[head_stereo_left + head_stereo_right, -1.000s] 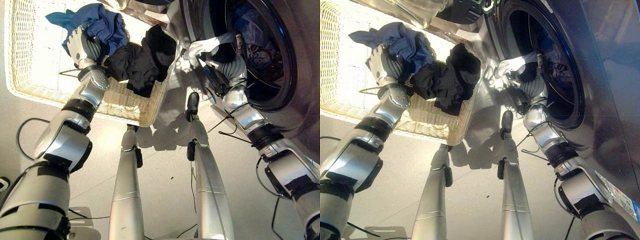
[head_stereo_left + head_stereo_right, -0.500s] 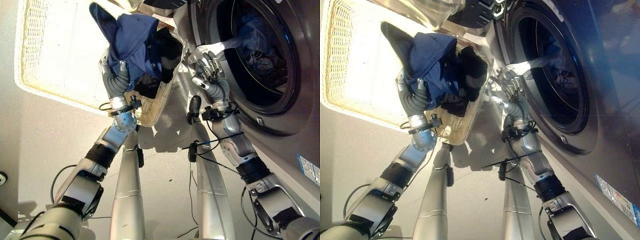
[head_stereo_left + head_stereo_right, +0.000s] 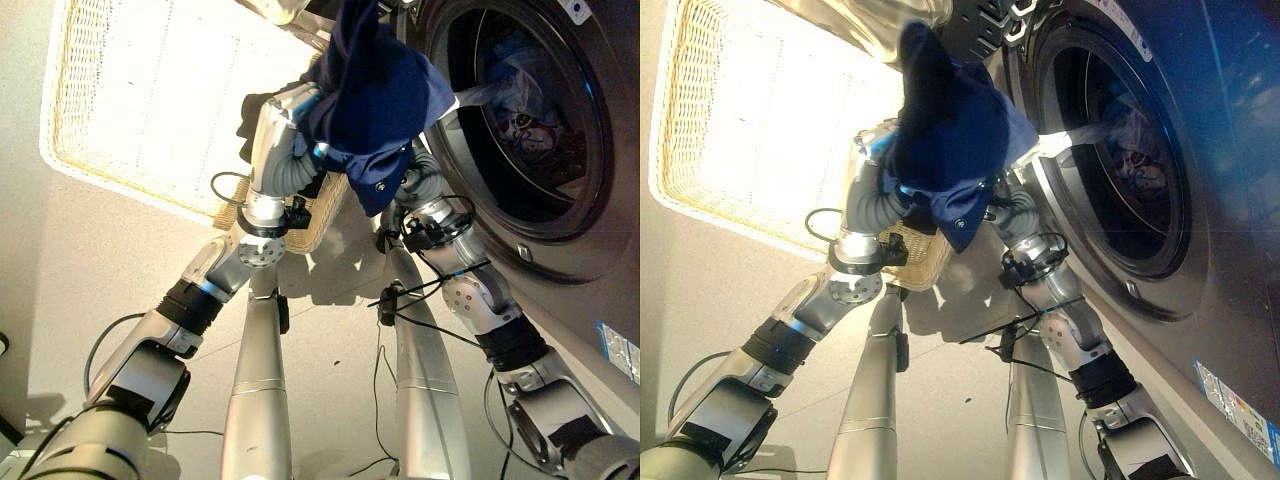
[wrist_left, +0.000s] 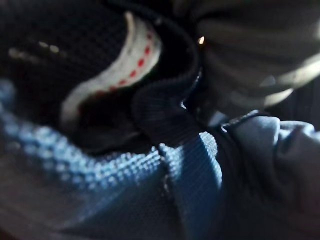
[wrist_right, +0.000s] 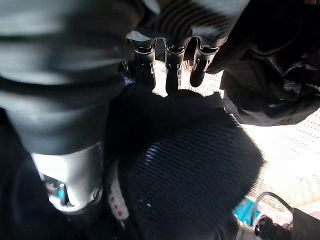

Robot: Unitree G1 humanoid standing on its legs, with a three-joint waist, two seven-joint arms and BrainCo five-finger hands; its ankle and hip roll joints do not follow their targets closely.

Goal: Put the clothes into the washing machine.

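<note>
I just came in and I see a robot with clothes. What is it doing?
The robot is doing laundry. Its left hand has lifted a dark blue garment out of the wicker basket and holds it up near the open washing machine, which already has clothes inside. Its right hand is under the hanging blue cloth. A black garment remains by the basket's edge.

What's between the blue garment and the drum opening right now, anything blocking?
A white cloth that hangs out of the drum opening. The blue garment hangs off the left hand beside the open washing machine mouth. The right hand sits under the cloth, between basket and machine; clothes already lie inside.
</note>
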